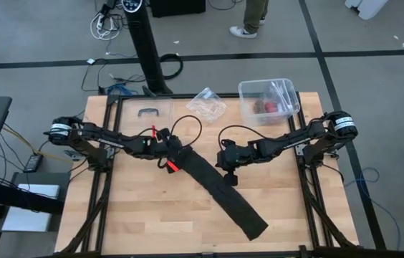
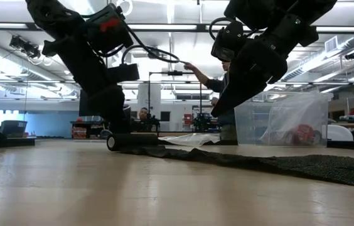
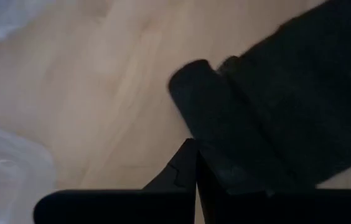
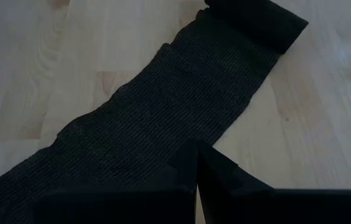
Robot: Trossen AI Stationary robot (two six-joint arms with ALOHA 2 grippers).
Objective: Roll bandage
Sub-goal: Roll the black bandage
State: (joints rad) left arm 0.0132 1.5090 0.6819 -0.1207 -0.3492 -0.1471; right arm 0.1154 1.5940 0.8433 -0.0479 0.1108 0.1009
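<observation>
On the wooden table (image 1: 145, 215) the bandage (image 1: 223, 193) lies in a long diagonal strip, nearly all of it still flat, so by my reading the rolling has only begun and most of the length is left. Only its end by the left arm is turned into a small roll (image 2: 132, 142), just beside the left claw (image 1: 167, 152), whose fingers look pressed together on nothing. The right claw (image 1: 229, 172) hangs over the flat middle of the strip, fingers likewise together and empty.
</observation>
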